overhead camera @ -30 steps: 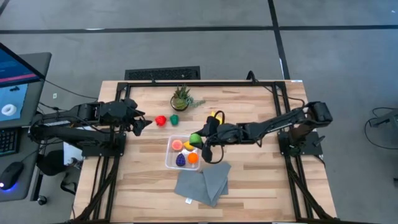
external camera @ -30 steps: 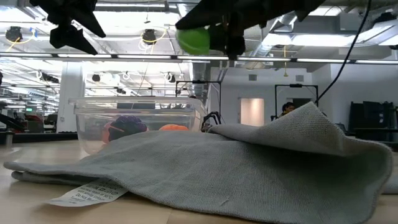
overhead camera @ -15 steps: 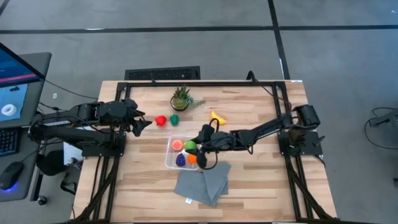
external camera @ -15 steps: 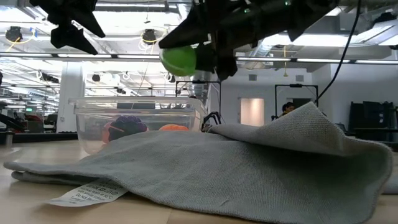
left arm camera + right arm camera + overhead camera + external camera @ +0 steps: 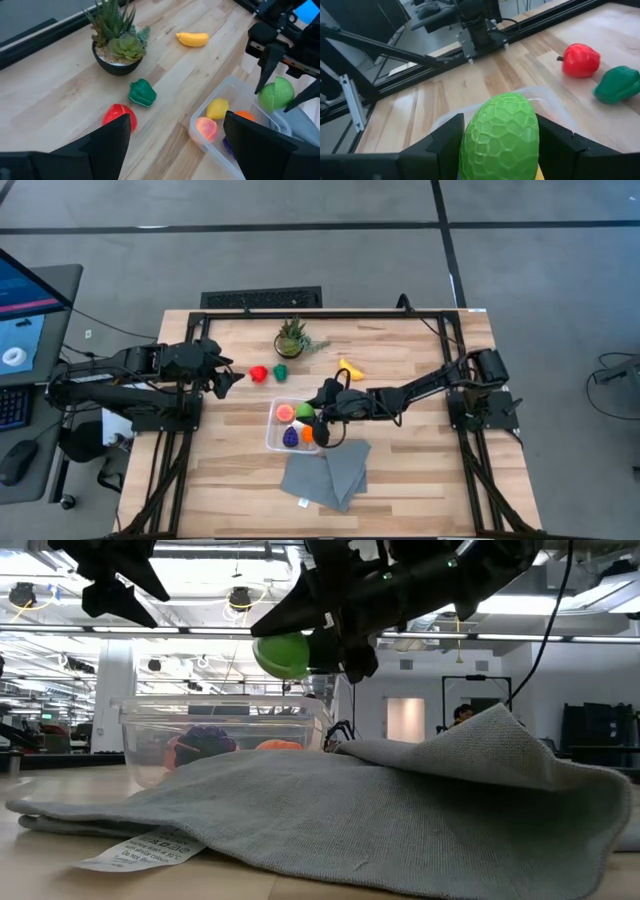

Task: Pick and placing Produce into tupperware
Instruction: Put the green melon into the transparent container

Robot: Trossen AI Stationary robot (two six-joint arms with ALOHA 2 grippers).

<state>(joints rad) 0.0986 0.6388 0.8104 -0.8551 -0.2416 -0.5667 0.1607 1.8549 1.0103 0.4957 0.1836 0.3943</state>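
My right gripper (image 5: 315,420) hangs over the clear square tupperware (image 5: 276,438), shut on a lime green fruit (image 5: 282,653). In the tupperware lie a yellow piece (image 5: 218,108), a peach-pink one (image 5: 206,128), an orange one (image 5: 245,116) and a purple one (image 5: 205,740). On the bare wood lie a red piece (image 5: 258,373), a dark green one (image 5: 281,371) and the banana (image 5: 350,368). My left gripper (image 5: 228,378) waits open, in the air left of the red piece. My right gripper pinches the lime green fruit between its two fingers (image 5: 445,145), one on each of its opposite sides (image 5: 470,140). The fingers come slanting down from the table's right. The fruit is lifted clear, just above the tupperware's rim (image 5: 225,700).
A spiky potted plant (image 5: 291,338) stands by the far edge behind the red and green pieces. A folded grey cloth (image 5: 325,473) lies just near of the tupperware, with a raised fold (image 5: 500,730). Bare wood lies left of the container.
My right gripper has carried the lime green fruit a little sideways over the tupperware, and has come down steadily toward its rim. It has stayed shut on the fruit.
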